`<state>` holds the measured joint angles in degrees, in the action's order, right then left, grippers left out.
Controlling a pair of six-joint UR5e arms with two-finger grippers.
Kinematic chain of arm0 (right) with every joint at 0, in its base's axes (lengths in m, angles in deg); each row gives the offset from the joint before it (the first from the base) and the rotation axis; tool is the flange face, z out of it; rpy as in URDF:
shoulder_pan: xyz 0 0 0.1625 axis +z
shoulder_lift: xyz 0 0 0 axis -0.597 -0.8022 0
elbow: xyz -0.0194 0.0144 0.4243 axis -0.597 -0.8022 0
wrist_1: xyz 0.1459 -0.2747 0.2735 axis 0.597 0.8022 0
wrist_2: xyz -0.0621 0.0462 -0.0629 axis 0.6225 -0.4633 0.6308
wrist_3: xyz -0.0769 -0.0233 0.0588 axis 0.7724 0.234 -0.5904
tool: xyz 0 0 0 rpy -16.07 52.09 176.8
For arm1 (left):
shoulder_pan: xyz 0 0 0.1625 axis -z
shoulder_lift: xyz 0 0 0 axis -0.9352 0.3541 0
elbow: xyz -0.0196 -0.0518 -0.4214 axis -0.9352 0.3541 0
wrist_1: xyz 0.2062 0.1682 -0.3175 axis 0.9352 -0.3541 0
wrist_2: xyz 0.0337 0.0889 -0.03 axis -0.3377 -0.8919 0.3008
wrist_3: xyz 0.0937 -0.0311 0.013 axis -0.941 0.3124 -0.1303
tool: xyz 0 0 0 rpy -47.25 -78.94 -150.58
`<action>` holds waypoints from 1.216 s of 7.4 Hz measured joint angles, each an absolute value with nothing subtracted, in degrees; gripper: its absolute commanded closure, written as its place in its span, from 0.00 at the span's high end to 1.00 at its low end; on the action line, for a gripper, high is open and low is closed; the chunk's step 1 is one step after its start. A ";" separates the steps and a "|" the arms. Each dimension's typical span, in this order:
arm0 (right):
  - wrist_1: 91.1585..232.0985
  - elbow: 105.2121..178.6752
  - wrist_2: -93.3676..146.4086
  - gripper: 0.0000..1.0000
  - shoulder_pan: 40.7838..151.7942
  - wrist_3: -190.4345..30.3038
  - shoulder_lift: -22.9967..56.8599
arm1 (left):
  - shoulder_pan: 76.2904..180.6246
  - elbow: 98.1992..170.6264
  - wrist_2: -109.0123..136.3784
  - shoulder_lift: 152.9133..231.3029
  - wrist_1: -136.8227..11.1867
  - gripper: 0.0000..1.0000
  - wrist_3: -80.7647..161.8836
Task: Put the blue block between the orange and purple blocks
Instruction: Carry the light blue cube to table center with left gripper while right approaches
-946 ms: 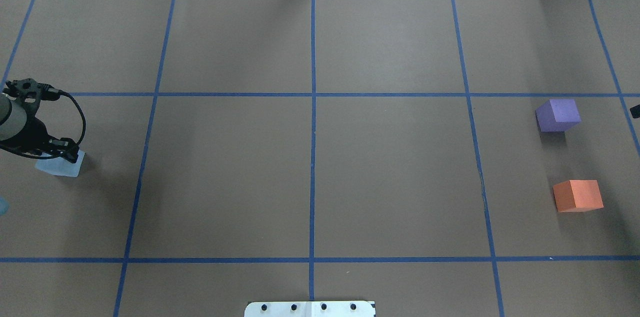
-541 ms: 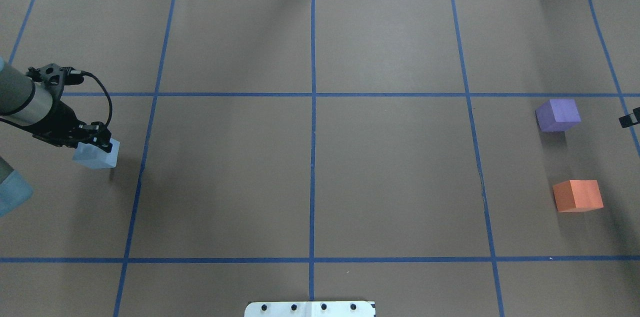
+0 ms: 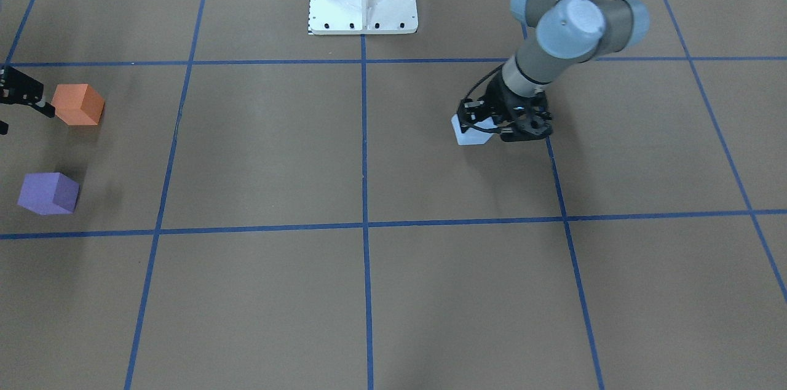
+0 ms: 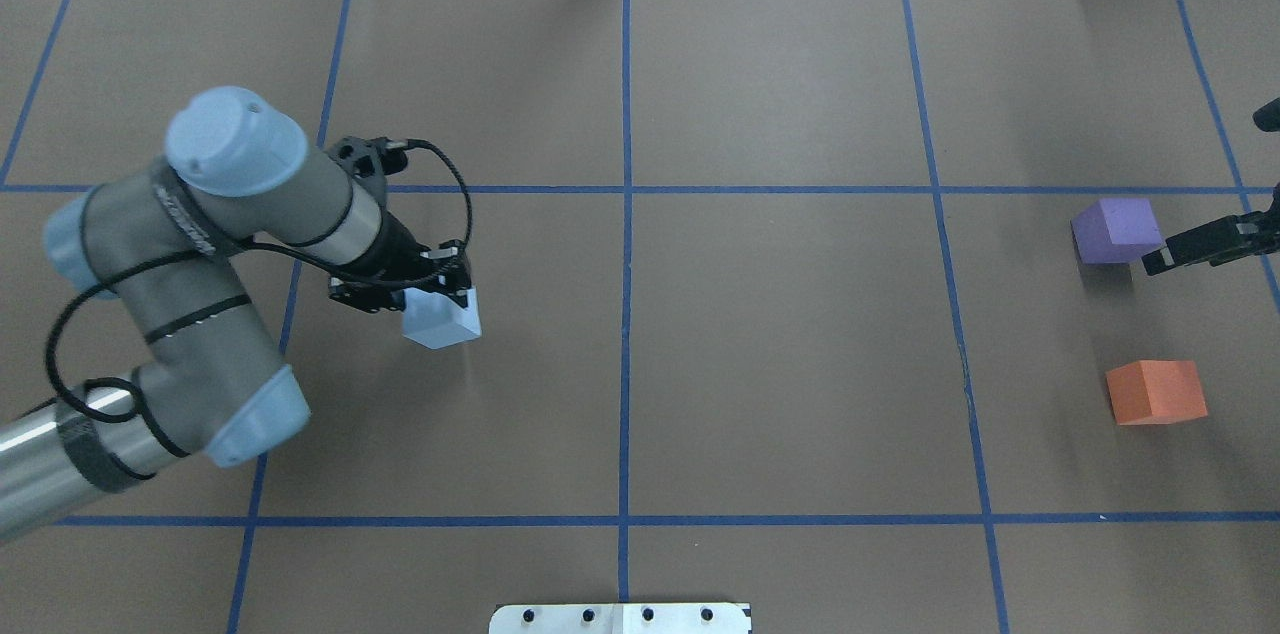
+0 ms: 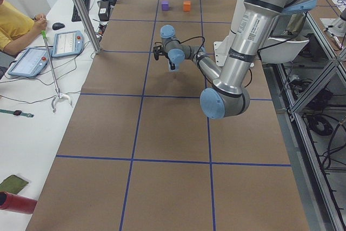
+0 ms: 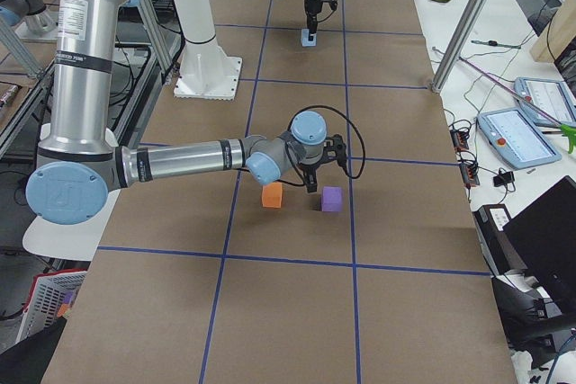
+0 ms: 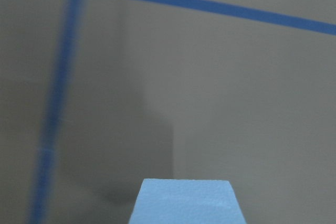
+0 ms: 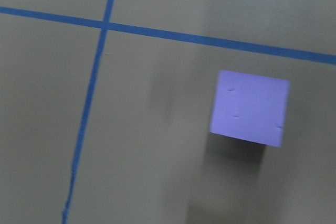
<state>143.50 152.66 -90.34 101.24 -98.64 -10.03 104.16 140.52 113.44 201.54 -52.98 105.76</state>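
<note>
My left gripper is shut on the light blue block and holds it over the left-middle of the table. The block also shows in the front view and at the bottom of the left wrist view. The purple block and the orange block sit apart at the far right, with a gap between them. My right gripper hovers at the purple block's right edge, empty. In the front view its fingers look apart. The right wrist view looks down on the purple block.
Brown paper with blue tape grid lines covers the table. The white robot base plate is at the near edge. Operators' desks with tablets stand beyond the table's far side.
My left arm has swung right from the table's left edge, carrying the blue block toward the middle. My right gripper has come in from the right edge to the purple block.
</note>
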 measured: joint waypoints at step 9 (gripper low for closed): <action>141.02 154.86 -81.95 1.00 87.26 -120.86 -2.17 | 91.25 99.23 93.40 242.82 -57.07 1.00 110.16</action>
<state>141.02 154.86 -81.95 87.26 -120.86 -2.17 91.25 99.23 93.40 242.82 -57.07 110.16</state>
